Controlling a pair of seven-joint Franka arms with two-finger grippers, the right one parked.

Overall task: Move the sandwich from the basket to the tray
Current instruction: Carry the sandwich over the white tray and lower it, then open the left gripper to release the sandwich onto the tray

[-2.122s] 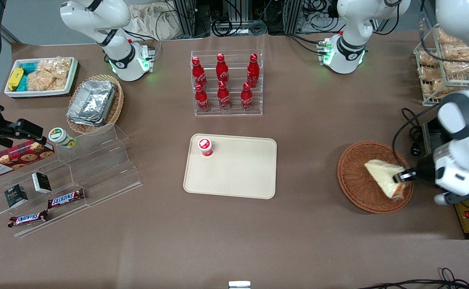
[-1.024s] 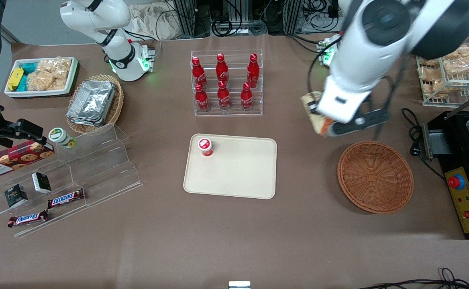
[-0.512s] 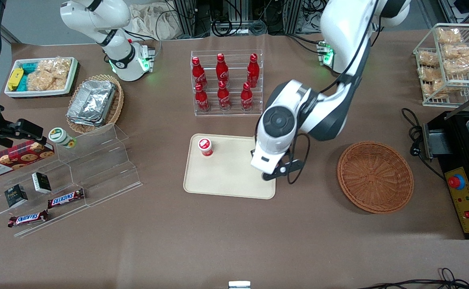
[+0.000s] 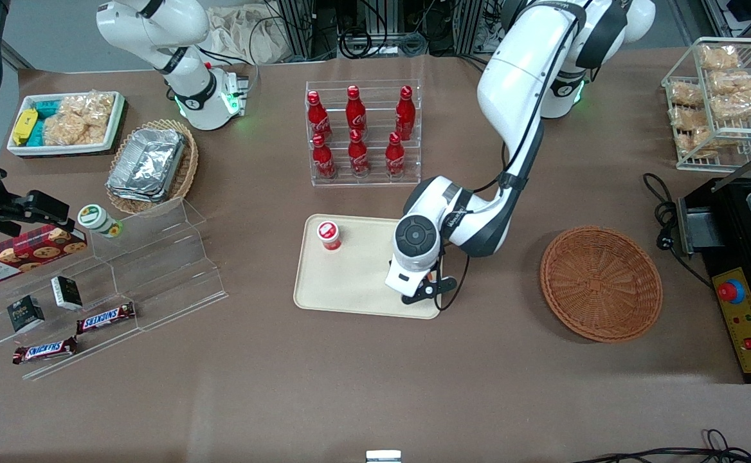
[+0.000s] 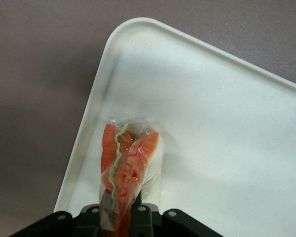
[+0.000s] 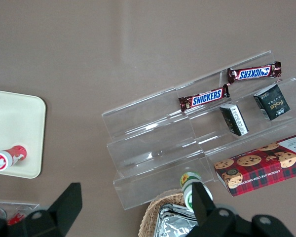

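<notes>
My left gripper is shut on the sandwich, a clear-wrapped wedge whose orange-red filling edge faces the wrist camera. It hangs over the cream tray, close to one rounded corner; whether it touches the tray floor I cannot tell. In the front view the arm's wrist covers the sandwich and the fingers. It stands over the tray at the corner nearest the front camera on the working arm's side. The round reddish-brown basket sits empty toward the working arm's end of the table.
A small red-capped bottle stands on the tray's corner farthest from the gripper. A clear rack of red cola bottles is farther from the camera than the tray. A stepped acrylic shelf and an oval basket of foil containers lie toward the parked arm's end.
The gripper lifted the sandwich out of the basket, swung it across the table and came down low over the tray. The basket now holds nothing.
</notes>
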